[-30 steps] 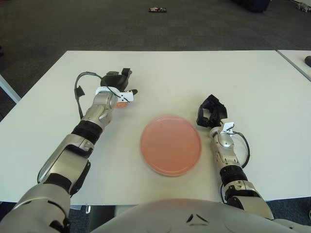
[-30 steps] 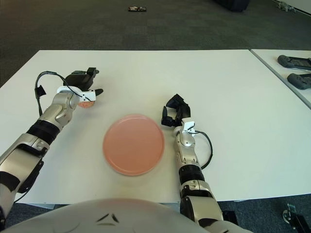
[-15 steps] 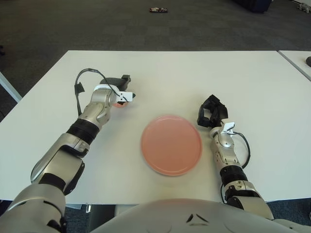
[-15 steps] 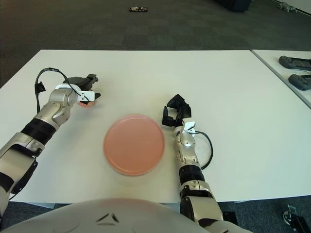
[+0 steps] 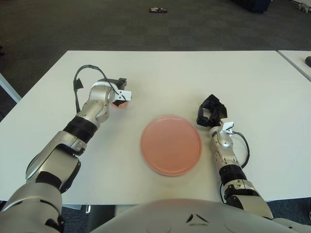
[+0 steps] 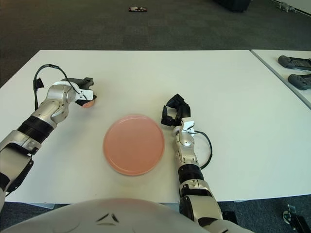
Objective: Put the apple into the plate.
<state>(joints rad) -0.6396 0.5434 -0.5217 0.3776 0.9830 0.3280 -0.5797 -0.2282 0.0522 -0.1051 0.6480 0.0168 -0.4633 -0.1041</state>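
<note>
Under the left hand [image 5: 116, 94], its fingers curled around it, sits the apple [image 5: 120, 103].

Bright, even overhead light is washing the matte white rectangular table [image 5: 160, 73]; no hard glare. Soft, short shadows are sitting under the arms and the flat round pink plate [image 5: 171, 144]. The dark grey carpet floor [image 5: 97, 24] is reading dim. Focus is holding across both views.
</note>
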